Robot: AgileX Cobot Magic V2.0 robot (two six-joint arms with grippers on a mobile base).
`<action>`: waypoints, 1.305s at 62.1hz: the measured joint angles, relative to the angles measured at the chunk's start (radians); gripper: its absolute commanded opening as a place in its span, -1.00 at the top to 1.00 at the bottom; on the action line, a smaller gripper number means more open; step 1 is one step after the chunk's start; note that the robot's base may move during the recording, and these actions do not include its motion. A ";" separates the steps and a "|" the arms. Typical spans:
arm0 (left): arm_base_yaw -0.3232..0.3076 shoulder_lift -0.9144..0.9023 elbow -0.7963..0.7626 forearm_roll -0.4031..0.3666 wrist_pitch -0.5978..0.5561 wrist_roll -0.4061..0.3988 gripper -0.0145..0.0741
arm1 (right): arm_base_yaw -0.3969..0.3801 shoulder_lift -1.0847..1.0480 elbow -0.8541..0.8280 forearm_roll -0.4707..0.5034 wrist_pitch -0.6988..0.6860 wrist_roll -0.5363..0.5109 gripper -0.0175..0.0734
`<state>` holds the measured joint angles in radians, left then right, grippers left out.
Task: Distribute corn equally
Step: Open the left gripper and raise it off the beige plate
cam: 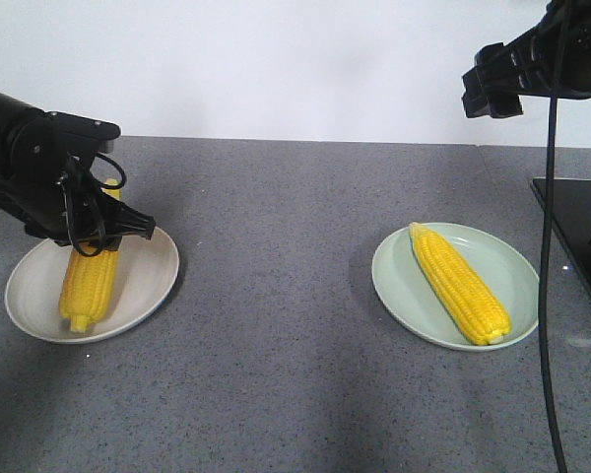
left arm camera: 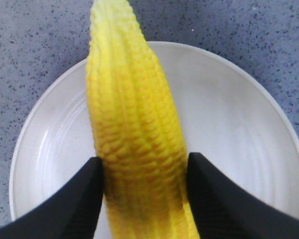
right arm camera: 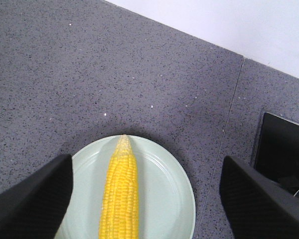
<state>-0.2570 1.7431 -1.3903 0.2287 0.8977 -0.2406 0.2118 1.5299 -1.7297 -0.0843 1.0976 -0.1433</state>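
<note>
The grey speckled counter (cam: pixel 276 325) runs back to a white wall (cam: pixel 276 59), and the wide stretch between the two plates lies bare, with room toward the near edge too. At the far right a black panel (cam: pixel 576 236) sits set into the surface, just beside the pale green plate (cam: pixel 399 286). A dark cable (cam: pixel 549 296) hangs down in front of that plate's right side.

The left gripper (left arm camera: pixel 144 194) hangs over the white plate (cam: pixel 25 291), its two black fingers (left arm camera: pixel 65 204) pressed to either side of a cob of corn (left arm camera: pixel 129 139). That cob sits over the plate, its pointed end toward the back and its blunt end toward the front rim (whether it rests on the dish I cannot make out). Its kernels are bright yellow, in neat rows.

The right gripper (right arm camera: pixel 144 199) is raised high above the green plate, jaws spread wide with nothing between them. Below it a second cob (cam: pixel 460 283) lies flat across that plate, tip toward the wall, equally yellow and tapered.
</note>
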 measured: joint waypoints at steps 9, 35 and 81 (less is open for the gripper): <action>0.000 0.000 0.000 0.000 0.001 0.017 -0.19 | 0.000 0.000 0.000 0.000 0.000 0.000 -0.66; 0.000 -0.002 0.000 0.001 0.019 0.028 -0.19 | 0.000 0.000 0.000 0.000 0.000 0.000 -0.66; 0.000 -0.342 -0.092 -0.118 0.095 0.130 0.56 | 0.000 -0.108 0.000 0.284 0.037 -0.130 0.63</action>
<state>-0.2570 1.4012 -1.4828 0.1104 0.9931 -0.1105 0.2118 1.4221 -1.7297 0.2001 1.1348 -0.2728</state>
